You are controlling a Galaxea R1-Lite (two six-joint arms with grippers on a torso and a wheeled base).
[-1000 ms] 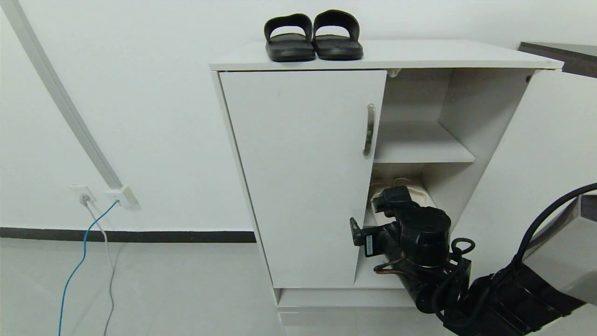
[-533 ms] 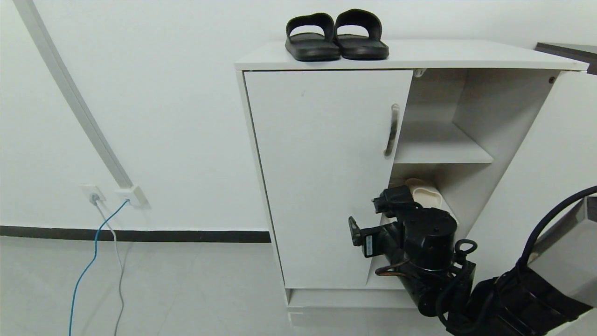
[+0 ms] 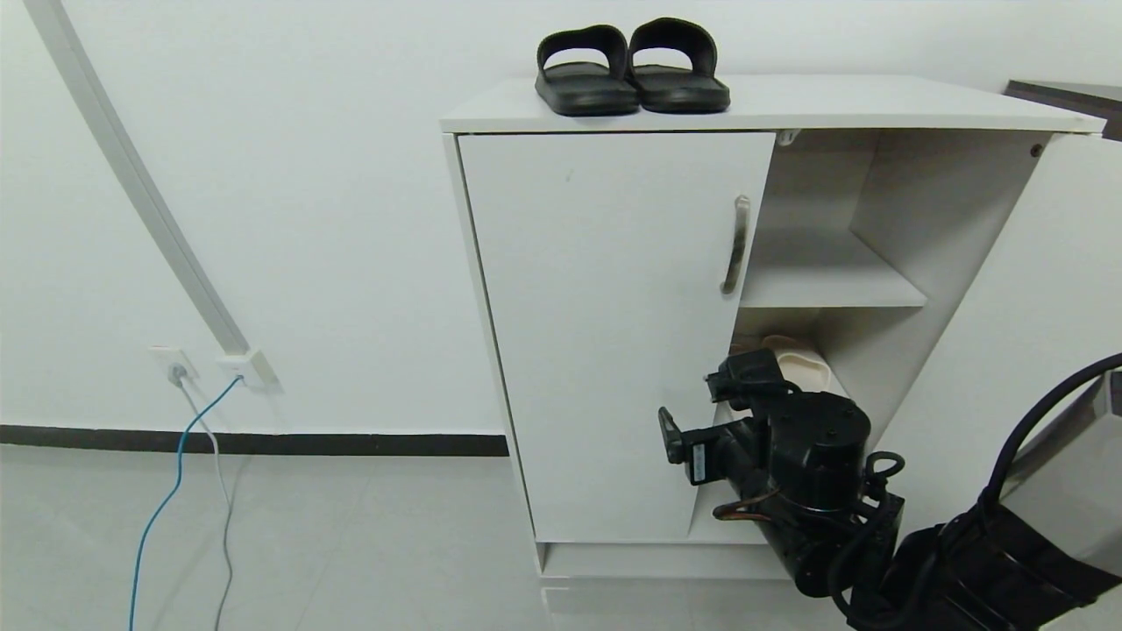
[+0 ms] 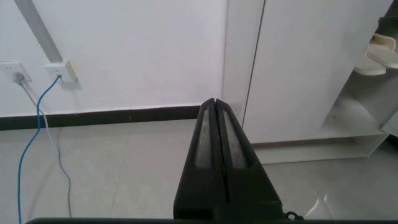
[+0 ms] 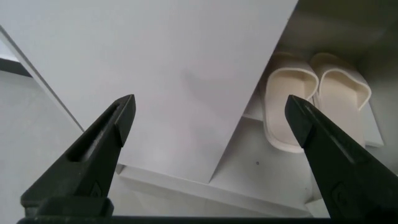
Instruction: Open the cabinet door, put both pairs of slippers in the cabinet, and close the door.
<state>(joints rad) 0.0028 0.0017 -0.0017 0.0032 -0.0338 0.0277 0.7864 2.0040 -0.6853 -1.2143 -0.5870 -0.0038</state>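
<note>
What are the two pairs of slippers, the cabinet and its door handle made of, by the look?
Black slippers: likely rubber or foam, matte, moulded in one piece.
Cream slippers: similar soft foam, smooth, thick soles.
Cabinet: probably laminated board, flat matte white panels.
Handle: seems brushed metal, silvery sheen.

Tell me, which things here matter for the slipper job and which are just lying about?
Job: black slippers on top of the cabinet; cream slippers on its lower shelf; open door; right gripper, open.
Just there: wall sockets; blue cable.
</note>
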